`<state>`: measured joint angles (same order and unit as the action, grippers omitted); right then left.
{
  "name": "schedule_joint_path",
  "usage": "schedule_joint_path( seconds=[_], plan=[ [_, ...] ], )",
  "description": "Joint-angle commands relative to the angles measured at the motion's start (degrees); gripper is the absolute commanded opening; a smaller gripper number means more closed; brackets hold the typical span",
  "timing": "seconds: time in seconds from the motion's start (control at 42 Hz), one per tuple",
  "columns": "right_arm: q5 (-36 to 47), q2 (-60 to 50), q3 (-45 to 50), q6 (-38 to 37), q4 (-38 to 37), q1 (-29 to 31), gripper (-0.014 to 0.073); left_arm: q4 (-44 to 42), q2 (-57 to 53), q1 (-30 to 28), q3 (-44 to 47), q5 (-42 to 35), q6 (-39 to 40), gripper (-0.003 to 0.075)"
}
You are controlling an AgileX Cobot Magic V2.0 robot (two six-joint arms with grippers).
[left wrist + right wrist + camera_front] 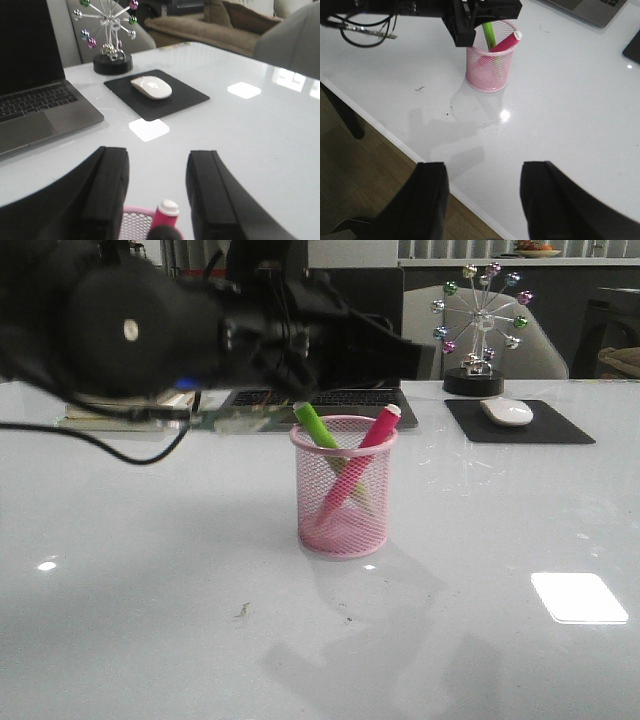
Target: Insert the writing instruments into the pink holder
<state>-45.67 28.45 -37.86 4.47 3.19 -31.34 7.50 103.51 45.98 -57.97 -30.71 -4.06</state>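
Observation:
The pink holder point(343, 505) stands upright mid-table, with the lime green marker point(316, 426) and the magenta marker point(368, 448) both leaning inside it, tops sticking out above the rim. My left gripper point(158, 152) hovers open just above and behind the cup; only the magenta marker's white end point(168, 207) and a bit of the holder's rim point(136, 216) show low between its fingers, touching neither. The right wrist view shows the holder point(490, 67) below the left gripper point(485, 12). My right gripper point(485, 170) is open and empty over the table's near edge, far from the cup.
A laptop point(320, 398) sits behind the holder. A white mouse point(507, 411) lies on a black pad point(560, 428) at the back right, beside a ferris-wheel ornament point(480, 330). Books and a black cable point(110, 445) are at the left. Wooden floor point(380, 165) lies beyond the table edge.

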Motion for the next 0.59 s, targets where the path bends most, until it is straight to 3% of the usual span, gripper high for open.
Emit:
schedule_joint_path(
  seconds=[0.0, 0.143, 0.285, 0.404, 0.571],
  plan=[
    [3.8, 0.1, -1.5, -0.1, -0.1, 0.2, 0.0447, -2.9, -7.7, -0.5, -5.0, 12.8, -0.4, 0.0361],
    [3.8, 0.1, -1.5, -0.1, -0.1, 0.2, 0.0447, -10.8, -14.8, -0.8, -12.1, 43.6, -0.4, 0.0361],
    [3.8, 0.1, -1.5, -0.1, -0.1, 0.2, 0.0447, -11.2, -19.9, -0.8, -17.2, 64.4, -0.4, 0.0361],
    [3.8, 0.1, -1.5, -0.1, -0.1, 0.2, 0.0447, -10.9, -24.5, -0.8, -17.6, 72.2, -0.3, 0.0361],
    [3.8, 0.1, -1.5, -0.1, -0.1, 0.2, 0.0447, -7.5, -33.3, -0.8, -12.1, 72.7, -0.1, 0.0361]
  ],
)
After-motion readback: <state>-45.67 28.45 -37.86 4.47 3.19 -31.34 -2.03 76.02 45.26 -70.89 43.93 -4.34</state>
